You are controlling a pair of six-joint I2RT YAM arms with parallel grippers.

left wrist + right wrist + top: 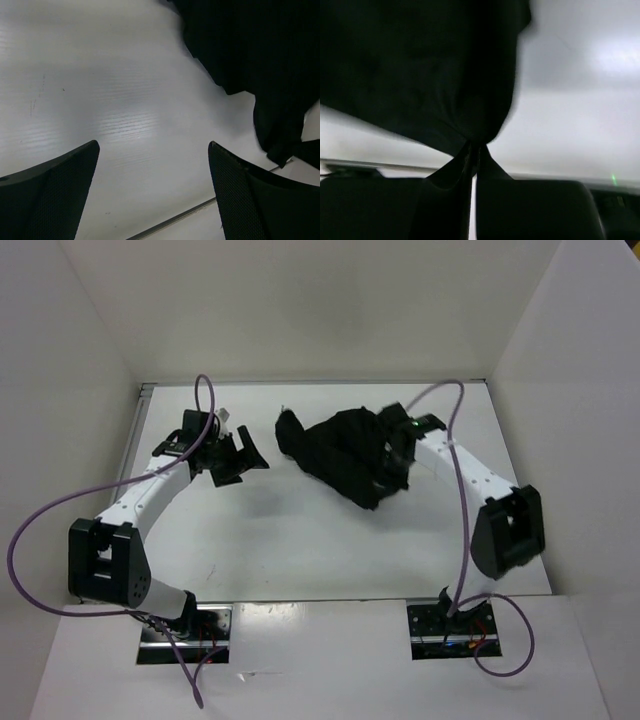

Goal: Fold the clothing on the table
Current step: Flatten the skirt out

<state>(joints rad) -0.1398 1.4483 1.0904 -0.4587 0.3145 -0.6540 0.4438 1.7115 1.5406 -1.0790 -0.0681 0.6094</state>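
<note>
The clothing (340, 455) is a crumpled black heap on the white table (300, 540), toward the far right of the middle. My right gripper (388, 458) is shut on its right edge, and in the right wrist view the clothing (420, 70) hangs bunched from the pinched fingertips of that gripper (476, 147), lifted off the surface. Left of the heap my left gripper (240, 455) stands open and empty, apart from the fabric. The left wrist view shows this gripper (154, 145) with its wide-apart fingers (240, 195) over bare table and the clothing (250, 50) at the upper right.
White walls (90, 360) close in the table on the left, back and right. A thin metal strip (145, 390) runs along the far edge. Purple cables (455, 470) loop from both arms. The arm bases (185, 625) sit at the near edge.
</note>
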